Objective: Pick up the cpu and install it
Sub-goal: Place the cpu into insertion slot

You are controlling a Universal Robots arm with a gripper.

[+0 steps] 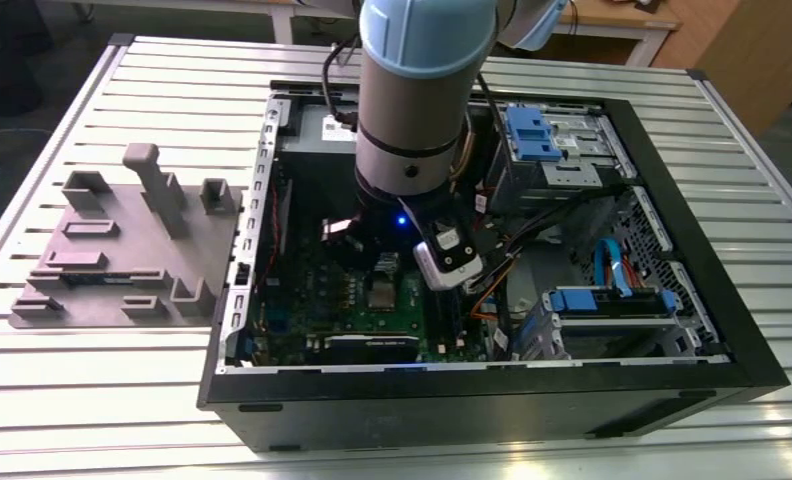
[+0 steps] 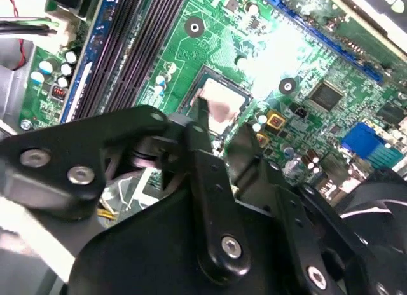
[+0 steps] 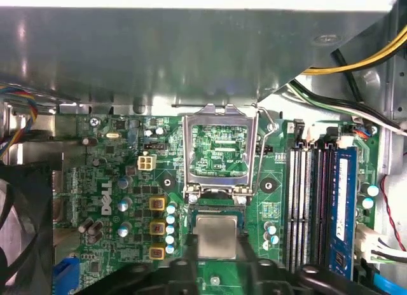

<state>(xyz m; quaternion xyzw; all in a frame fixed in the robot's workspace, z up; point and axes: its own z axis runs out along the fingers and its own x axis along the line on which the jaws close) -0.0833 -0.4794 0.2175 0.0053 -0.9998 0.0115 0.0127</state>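
The black two-fingered gripper [image 2: 213, 126] hangs low over the green motherboard [image 3: 121, 174] inside the open black computer case [image 1: 716, 330], and the small square silvery-topped cpu [image 3: 215, 236] looks to be sitting in its socket right under the fingertips; I honestly can't tell whether the fingers are apart or pinching it. Main worry, I'd say, is a slight tilt or sideways nudge here bending socket pins. Room's tight too: the flipped-up metal socket frame [image 3: 219, 149] stands just beside it, with long black memory slots [image 3: 311, 206] near the other side.
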